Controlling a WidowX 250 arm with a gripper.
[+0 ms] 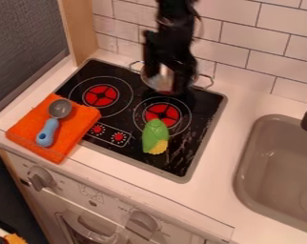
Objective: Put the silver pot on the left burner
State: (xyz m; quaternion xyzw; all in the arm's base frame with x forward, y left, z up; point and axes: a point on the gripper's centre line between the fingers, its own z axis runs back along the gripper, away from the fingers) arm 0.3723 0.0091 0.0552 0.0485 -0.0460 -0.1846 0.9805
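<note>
The gripper [170,78] hangs down over the pot [161,84] at the far edge of the stove [128,117]; whether it is open, closed or gripping the pot, I cannot tell. The pot is beyond the right burner [161,116], well off the left burner [101,96], with a loop handle on either side. The corn [155,136], green with a yellow end, lies on the near part of the right burner and the stovetop. Left of it, a blue-handled spoon [53,122] rests on the orange cloth [81,118], which overlaps the stove's near left corner. The sink [277,167] is at right.
</note>
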